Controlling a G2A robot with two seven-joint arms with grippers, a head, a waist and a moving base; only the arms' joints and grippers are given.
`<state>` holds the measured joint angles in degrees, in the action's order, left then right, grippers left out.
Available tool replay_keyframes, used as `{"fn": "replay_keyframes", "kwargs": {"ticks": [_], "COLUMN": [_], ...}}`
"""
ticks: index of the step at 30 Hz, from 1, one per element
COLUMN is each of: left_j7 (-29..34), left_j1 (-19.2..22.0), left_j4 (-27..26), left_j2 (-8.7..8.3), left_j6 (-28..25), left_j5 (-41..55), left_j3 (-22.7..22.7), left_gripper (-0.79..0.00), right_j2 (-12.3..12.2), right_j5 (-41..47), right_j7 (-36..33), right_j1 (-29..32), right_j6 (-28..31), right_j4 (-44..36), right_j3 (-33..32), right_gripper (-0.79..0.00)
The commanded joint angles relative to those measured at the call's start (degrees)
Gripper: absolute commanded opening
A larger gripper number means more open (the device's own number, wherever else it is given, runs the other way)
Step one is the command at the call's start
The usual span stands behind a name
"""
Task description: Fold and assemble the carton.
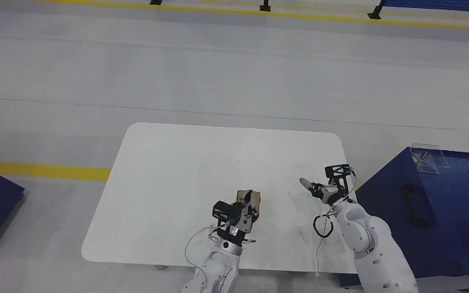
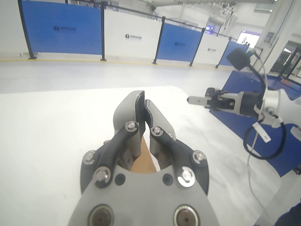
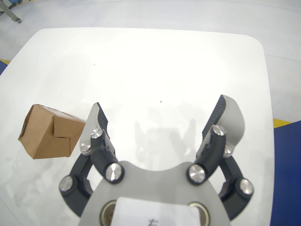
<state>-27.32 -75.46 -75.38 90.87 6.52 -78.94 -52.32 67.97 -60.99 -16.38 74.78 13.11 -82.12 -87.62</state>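
Just beside the left gripper (image 1: 244, 209), near the table's (image 1: 168, 168) front edge and about midway along it, sits the carton (image 3: 50, 132): plain brown cardboard, matte, boxy and close to cube-shaped, so no long axis can be told. Its folded end, where flaps meet in a stepped seam, is turned toward the right gripper (image 3: 160, 102). A paler strip runs along its upper face. From the right wrist it looks tipped on the tabletop, though whether it really leans cannot be told. Nothing grips it. The table is a smooth white slab with rounded corners. The left gripper has its two fingers pressed together, black ribbed pads meeting with a sliver of gap at the tips, nothing clamped between them. In the left wrist view the cardboard shows as a brown wedge under the finger bases. Its shells are smooth grey, with black links and bright round screws. The right gripper hangs over the table's right part, well apart from the carton, jaws spread wide and released, the same ribbed black pads facing each other across bare white tabletop.
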Motion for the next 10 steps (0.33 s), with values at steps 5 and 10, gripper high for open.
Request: {"fn": "replay_keyframes", "kwargs": {"ticks": [5,10], "left_j7": [0.64,0.62], "left_j1": [0.05,0.05], "left_j4": [0.08,0.08], "left_j2": [0.01,0.01], "left_j6": [0.01,0.01], "left_j5": [0.01,0.01], "left_j3": [0.01,0.01], "left_gripper": [-0.491,-0.208], "right_j2": [0.00,0.00], "right_j5": [0.00,0.00], "right_j7": [0.00,0.00], "right_j1": [0.00,0.00], "right_j6": [0.00,0.00], "right_j4": [0.00,0.00], "right_j3": [0.00,0.00], "right_gripper": [0.000,0.000]}}
